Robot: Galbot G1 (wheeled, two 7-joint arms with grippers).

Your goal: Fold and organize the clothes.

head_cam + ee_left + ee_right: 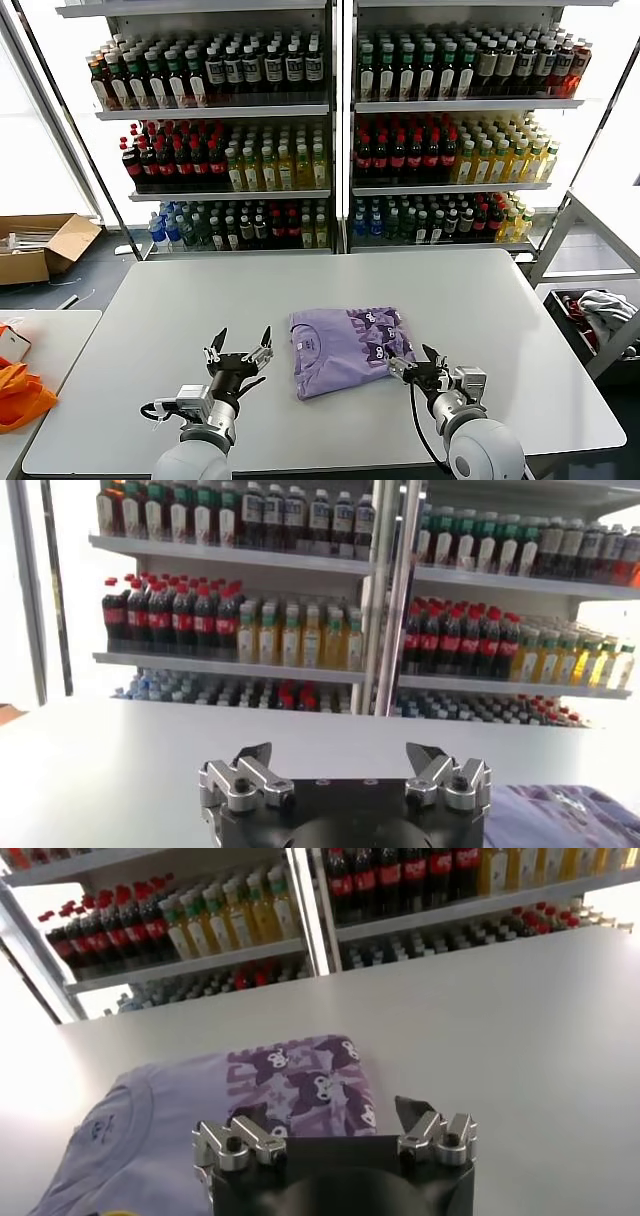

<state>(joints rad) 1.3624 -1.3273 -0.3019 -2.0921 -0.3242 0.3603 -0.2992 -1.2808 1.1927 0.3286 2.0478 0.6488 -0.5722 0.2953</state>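
Note:
A lavender T-shirt (345, 348) lies folded into a neat rectangle near the middle of the table, its neck label and dark purple printed figures facing up. In the right wrist view the same shirt (240, 1098) fills the space ahead of the jaws. My right gripper (420, 362) hovers at the shirt's front right corner, open, holding nothing. My left gripper (238, 350) stands open over bare table just left of the shirt, a strip of whose edge (570, 815) shows in the left wrist view.
The white table (200, 300) has free room all round the shirt. Behind it stand shelves of bottles (330, 130). A cardboard box (40, 245) lies on the floor far left, an orange item (20, 395) on a side table, a bin of cloths (600, 315) at right.

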